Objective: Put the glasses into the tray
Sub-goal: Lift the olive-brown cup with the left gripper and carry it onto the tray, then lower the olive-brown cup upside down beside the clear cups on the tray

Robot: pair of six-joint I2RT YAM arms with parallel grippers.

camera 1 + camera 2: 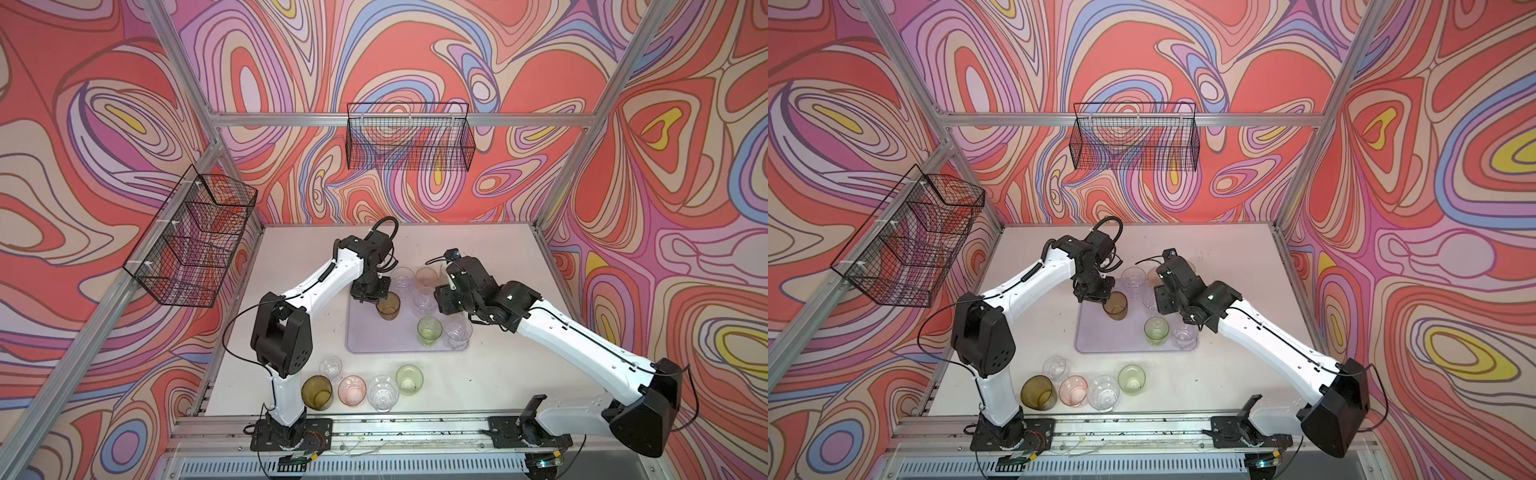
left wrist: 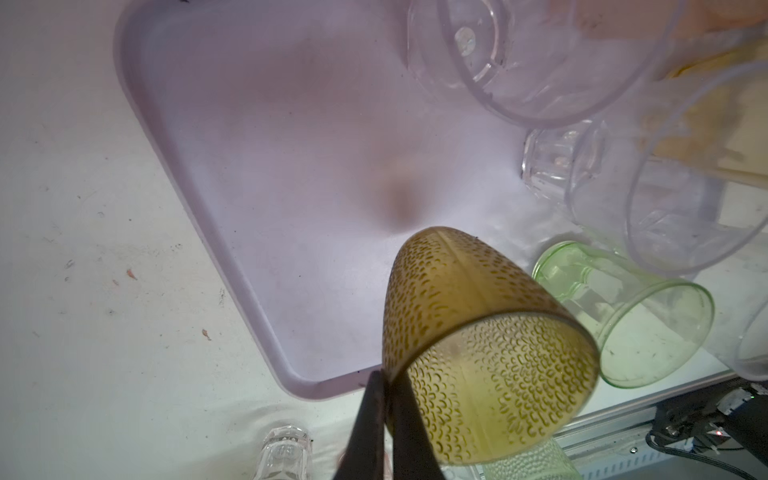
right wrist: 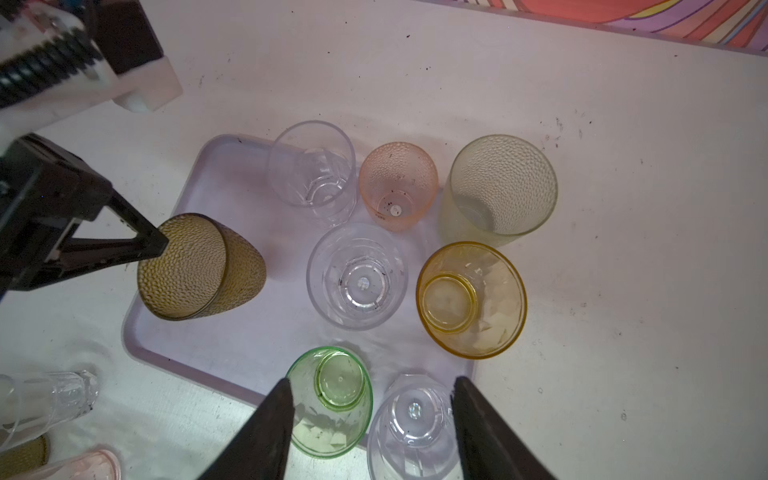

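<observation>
On the worktop [image 1: 478, 374], the lilac tray [image 1: 365, 336] carries seven glasses [image 3: 357, 276], clear, pink, yellow and green, crowded on its far and right parts. The left hand [image 2: 390, 395], pinched shut on the rim of an olive-brown dimpled glass [image 2: 478, 332], holds it tilted over the tray's bare left part. The right hand [image 3: 372, 381] hangs part open and empty over the tray's right part. Five glasses [image 1: 382, 392] wait before the tray's near edge, so over half looks done.

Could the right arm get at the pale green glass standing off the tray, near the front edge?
Probably yes. The right gripper hangs open and empty over the tray, and bare table lies between it and the pale green glass; only a clear glass stands close beside it.
</observation>
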